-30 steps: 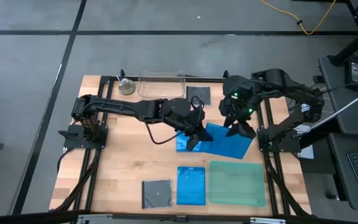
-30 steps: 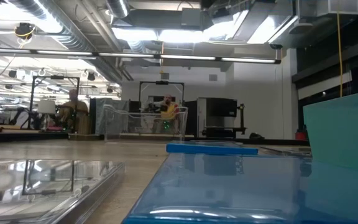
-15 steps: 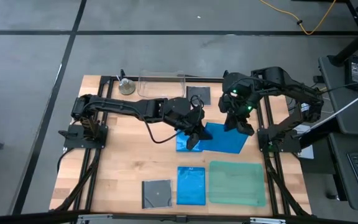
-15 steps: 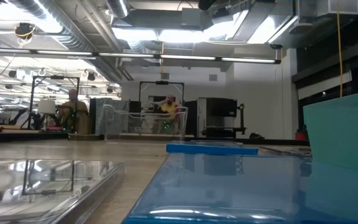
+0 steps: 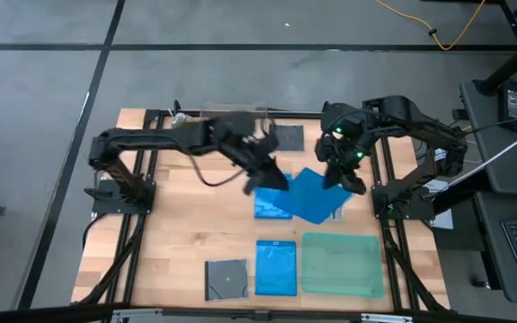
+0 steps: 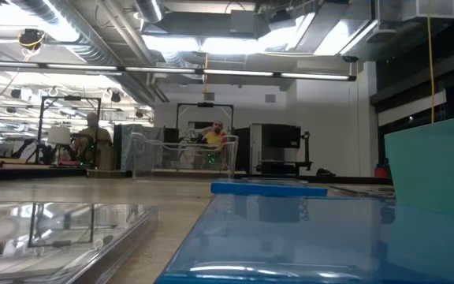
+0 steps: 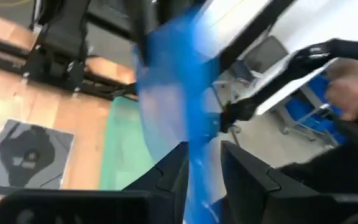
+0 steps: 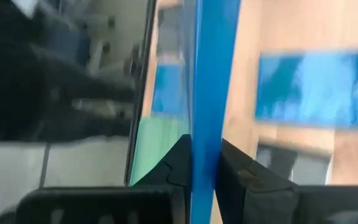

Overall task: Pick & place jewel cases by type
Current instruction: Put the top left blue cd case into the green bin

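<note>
At the near edge of the table (image 5: 178, 224) lie a dark square case (image 5: 226, 279), a blue case (image 5: 276, 267) and the green translucent tray (image 5: 343, 263), side by side and flat; farther in, mid-table, a second blue case (image 5: 271, 204) lies flat, and a third blue case (image 5: 314, 195) is tilted up over its right edge; the right gripper (image 5: 337, 176) is clamped on that tilted case, whose thin edge (image 8: 207, 93) runs straight between its two dark fingers (image 8: 180, 163) in the right wrist view; the left gripper (image 5: 266, 170) hangs blurred above the flat mid-table case, and whether its fingers are parted or closed I cannot tell; at the far edge sit another dark square case (image 5: 286, 136) and the clear plastic tub (image 5: 233, 119), side by side.
</note>
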Controlling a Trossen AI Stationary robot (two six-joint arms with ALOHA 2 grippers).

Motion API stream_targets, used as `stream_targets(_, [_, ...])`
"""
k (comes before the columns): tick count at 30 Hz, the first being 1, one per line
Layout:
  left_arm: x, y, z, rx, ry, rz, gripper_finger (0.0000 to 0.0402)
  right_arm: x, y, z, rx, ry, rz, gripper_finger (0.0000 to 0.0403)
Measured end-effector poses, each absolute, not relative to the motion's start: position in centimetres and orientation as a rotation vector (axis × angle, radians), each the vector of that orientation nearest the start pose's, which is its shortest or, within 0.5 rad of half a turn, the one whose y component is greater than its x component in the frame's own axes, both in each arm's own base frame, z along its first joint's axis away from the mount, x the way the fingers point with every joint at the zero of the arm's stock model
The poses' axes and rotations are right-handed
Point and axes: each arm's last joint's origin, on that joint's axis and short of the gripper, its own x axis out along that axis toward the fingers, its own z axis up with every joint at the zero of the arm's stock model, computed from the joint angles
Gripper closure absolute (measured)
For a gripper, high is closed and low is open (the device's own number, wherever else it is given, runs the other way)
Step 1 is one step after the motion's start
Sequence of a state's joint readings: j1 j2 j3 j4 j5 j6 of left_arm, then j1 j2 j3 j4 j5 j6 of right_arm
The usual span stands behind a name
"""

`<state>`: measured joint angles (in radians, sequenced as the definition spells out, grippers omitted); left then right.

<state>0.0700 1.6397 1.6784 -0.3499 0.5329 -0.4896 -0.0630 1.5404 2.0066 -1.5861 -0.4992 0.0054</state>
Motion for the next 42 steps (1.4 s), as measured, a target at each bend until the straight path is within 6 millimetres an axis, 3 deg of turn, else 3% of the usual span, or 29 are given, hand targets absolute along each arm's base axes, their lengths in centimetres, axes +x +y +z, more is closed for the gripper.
stream_targets(2, [35.1, 1.4, 42.5, -0.559, 0.376, -0.372, 0.0304, 24.4, -0.1, 44.7, 0.319, 1.088, 0.387, 0.0356])
stream_targets(12, [28.0, 1.9, 47.1, -0.445, 0.253, -0.134, 0.0295, 24.5, 0.0, 44.8, 0.358, 1.076, 0.408, 0.0356])
stream_targets(19, [24.7, 1.5, 48.4, -0.402, 0.228, -0.021, 0.0294, 24.5, 0.5, 45.0, 0.474, 1.088, 0.464, 0.0356])
stream_targets(22, [24.0, 1.5, 48.0, -0.397, 0.275, 0.041, 0.0293, 24.6, 1.1, 44.7, 0.505, 1.11, 0.494, 0.0356])
stream_targets(28, [23.3, 1.5, 46.8, -0.384, 0.403, 0.154, 0.0295, 25.0, 2.8, 40.6, 0.54, 1.299, 0.529, 0.0356])
stream_targets(35, [23.4, 1.7, 45.7, -0.369, 0.482, 0.227, 0.0294, 23.4, 3.9, 34.6, 0.579, 1.509, 0.585, 0.0355])
stream_targets(42, [23.5, 1.9, 45.4, -0.359, 0.491, 0.242, 0.0295, 22.3, 4.2, 30.5, 0.709, 1.426, 0.62, 0.0355])
